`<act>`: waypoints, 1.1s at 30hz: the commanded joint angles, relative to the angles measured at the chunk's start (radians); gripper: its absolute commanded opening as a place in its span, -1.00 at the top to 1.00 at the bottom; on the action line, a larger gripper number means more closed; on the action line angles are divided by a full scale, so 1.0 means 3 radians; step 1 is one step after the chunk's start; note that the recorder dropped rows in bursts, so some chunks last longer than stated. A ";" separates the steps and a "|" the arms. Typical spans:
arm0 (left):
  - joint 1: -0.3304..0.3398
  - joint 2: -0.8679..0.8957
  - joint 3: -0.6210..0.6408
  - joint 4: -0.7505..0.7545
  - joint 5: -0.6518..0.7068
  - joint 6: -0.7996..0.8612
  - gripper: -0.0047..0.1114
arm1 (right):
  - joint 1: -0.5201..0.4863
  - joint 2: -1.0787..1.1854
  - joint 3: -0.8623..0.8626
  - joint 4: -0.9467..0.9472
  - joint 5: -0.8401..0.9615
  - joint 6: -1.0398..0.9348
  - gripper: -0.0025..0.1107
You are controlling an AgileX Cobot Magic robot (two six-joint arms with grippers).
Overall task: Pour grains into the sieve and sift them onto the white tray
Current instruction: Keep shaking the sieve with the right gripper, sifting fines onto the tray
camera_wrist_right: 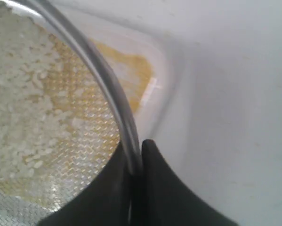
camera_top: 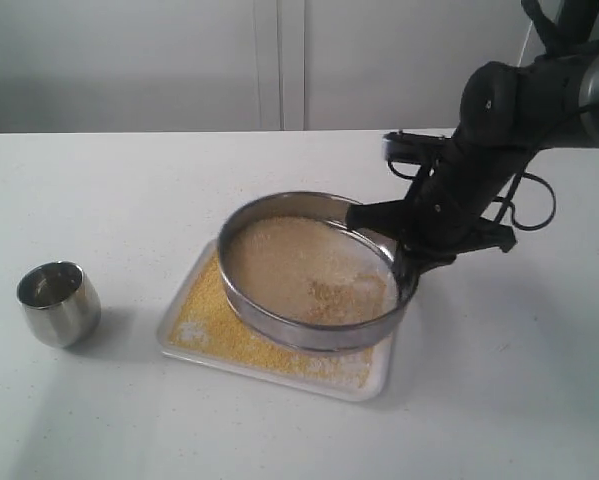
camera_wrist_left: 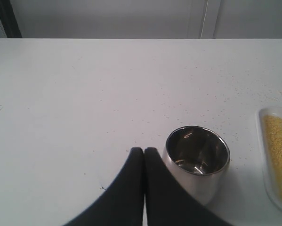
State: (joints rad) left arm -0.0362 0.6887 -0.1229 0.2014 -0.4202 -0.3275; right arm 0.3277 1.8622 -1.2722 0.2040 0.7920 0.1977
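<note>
Grains [camera_top: 299, 262]: a pale layer with a small yellowish patch, lying on the mesh inside the sieve [camera_top: 279, 325].
Sieve: wide steel ring, set over the white tray [camera_top: 375, 384] at mid-table; whether it touches the tray cannot be told.
Yellow meal [camera_top: 204, 312]: a thin layer on the tray, showing along its left and near edges.
Right gripper [camera_top: 407, 262]: pinching the sieve's right rim between its fingers.
Steel cup [camera_top: 59, 302]: upright, empty, well left of the tray on the table [camera_top: 129, 190].
Left gripper [camera_wrist_left: 143, 153]: fingers pressed together, holding nothing, raised above the table, well short of the cup.
</note>
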 commanded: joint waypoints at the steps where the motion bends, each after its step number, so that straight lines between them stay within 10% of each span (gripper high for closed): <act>1: 0.0006 -0.0030 0.0022 0.0008 -0.0017 -0.0016 0.92 | -0.0118 -0.0010 0.0021 -0.0192 -0.0502 0.0593 0.96; 6: 0.0006 -0.0030 0.0022 0.0008 -0.0017 -0.0016 0.92 | -0.0029 0.0040 -0.0067 0.0351 -0.0090 -0.0325 0.96; 22: 0.0006 -0.0030 0.0022 0.0008 -0.0017 -0.0016 0.92 | -0.0036 -0.0030 0.0053 -0.0420 -0.0529 0.0650 0.96; 25: 0.0006 -0.0030 0.0022 0.0008 -0.0017 -0.0016 0.92 | 0.0097 0.0071 -0.0102 0.0395 -0.0193 -0.0389 0.96; 29: 0.0006 -0.0030 0.0022 0.0008 -0.0017 -0.0016 0.92 | 0.0031 -0.0013 -0.0038 -0.0612 -0.0258 0.0731 0.96; 33: 0.0006 -0.0030 0.0022 0.0008 -0.0017 -0.0016 0.92 | 0.0158 0.0039 -0.0126 0.0401 -0.0444 -0.0071 0.96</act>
State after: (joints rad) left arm -0.0362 0.6887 -0.1229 0.2014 -0.4202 -0.3275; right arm 0.3492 1.8871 -1.2889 0.1797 0.6464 0.3034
